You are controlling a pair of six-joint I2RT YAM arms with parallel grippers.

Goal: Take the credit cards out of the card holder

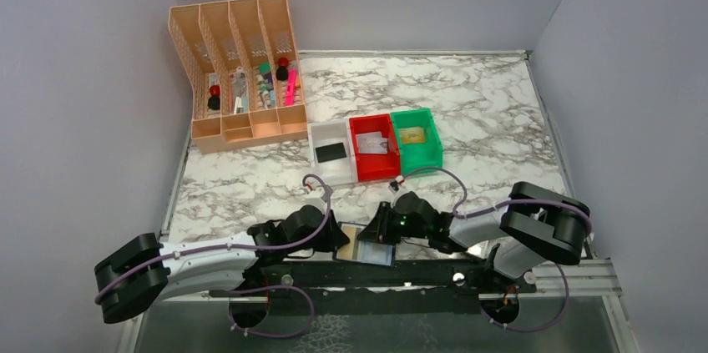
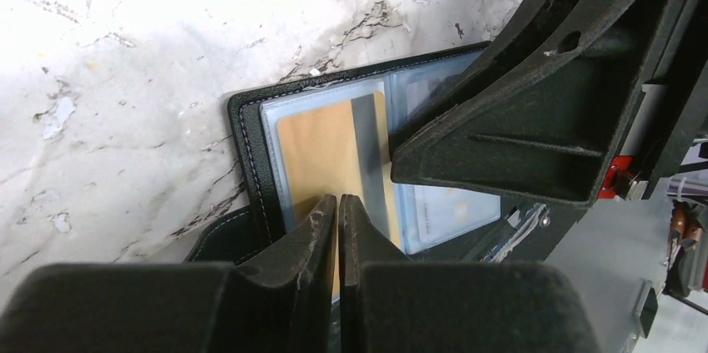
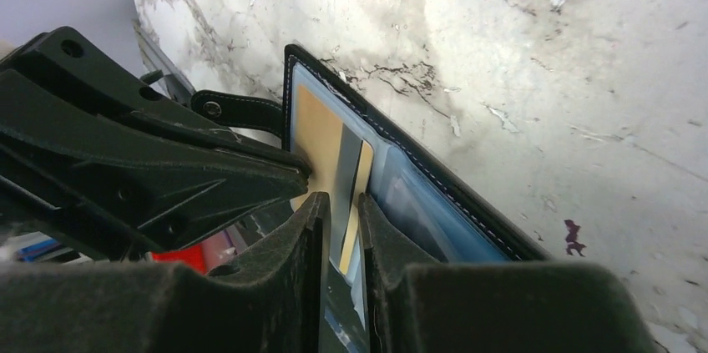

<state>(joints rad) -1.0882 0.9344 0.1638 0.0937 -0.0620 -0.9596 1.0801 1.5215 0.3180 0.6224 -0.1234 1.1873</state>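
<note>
The card holder [image 1: 376, 250] lies open at the near table edge, between both grippers. Its black stitched border [image 2: 250, 144] frames glossy blue-grey pockets. A gold credit card [image 2: 321, 153] with a grey stripe sits in the left pocket, and a bluish card [image 2: 451, 207] shows in the pocket beside it. My left gripper [image 2: 338, 201] is shut on the gold card's near edge. My right gripper [image 3: 344, 201] is part open at a see-through pocket leaf of the card holder [image 3: 434, 165], with the gold card [image 3: 321, 132] just beyond its fingertips.
Three small bins stand mid-table: white [image 1: 321, 132] with a black card [image 1: 331, 152], red [image 1: 367, 171] with a whitish card [image 1: 373, 143], green [image 1: 432, 153] with a yellowish card [image 1: 414, 134]. A peach desk organizer [image 1: 242, 78] stands at the back left.
</note>
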